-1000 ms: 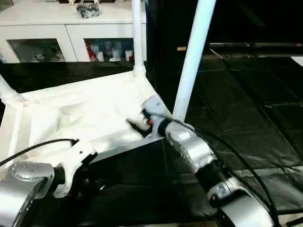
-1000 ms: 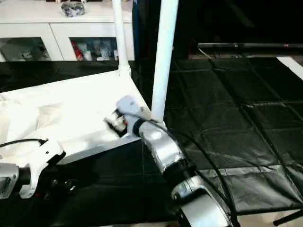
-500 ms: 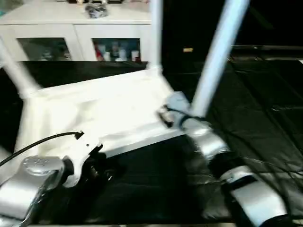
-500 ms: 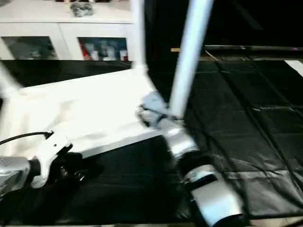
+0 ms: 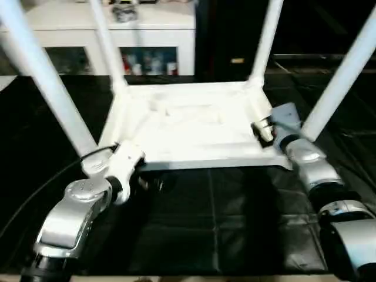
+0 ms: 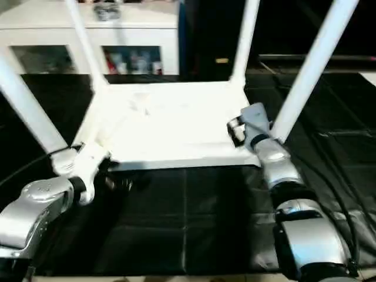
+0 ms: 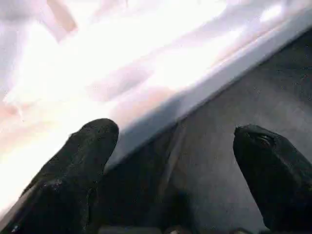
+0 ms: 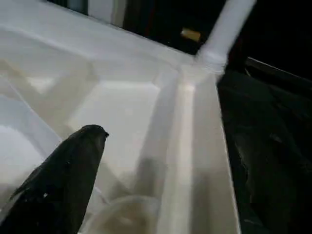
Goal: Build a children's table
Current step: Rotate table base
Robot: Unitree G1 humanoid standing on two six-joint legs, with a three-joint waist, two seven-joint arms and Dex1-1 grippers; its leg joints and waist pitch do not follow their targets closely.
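Note:
The children's table (image 5: 188,126) lies upside down on black matting, its white ribbed underside facing up. Four white legs stand in its corner sockets: front left (image 5: 47,82), back left (image 5: 106,41), back right (image 5: 264,41), front right (image 5: 341,76). My left gripper (image 5: 150,183) sits low at the front edge near the front-left corner, open; in the left wrist view its black fingers (image 7: 83,156) stand wide apart below the table's rim (image 7: 204,92). My right gripper (image 5: 262,130) is open at the front-right corner, one finger (image 8: 68,170) over the ribbed inside, holding nothing.
A white cabinet (image 5: 153,35) with glass doors stands behind the table, with a dark object (image 5: 124,10) on top. Black quilted matting (image 5: 211,223) covers the floor in front and to the right. A black cable (image 5: 41,182) runs along my left arm.
The table has turned and moved right, so all four legs are now in sight. My left gripper's fingers have spread wider. The right gripper stays open at the front-right corner.

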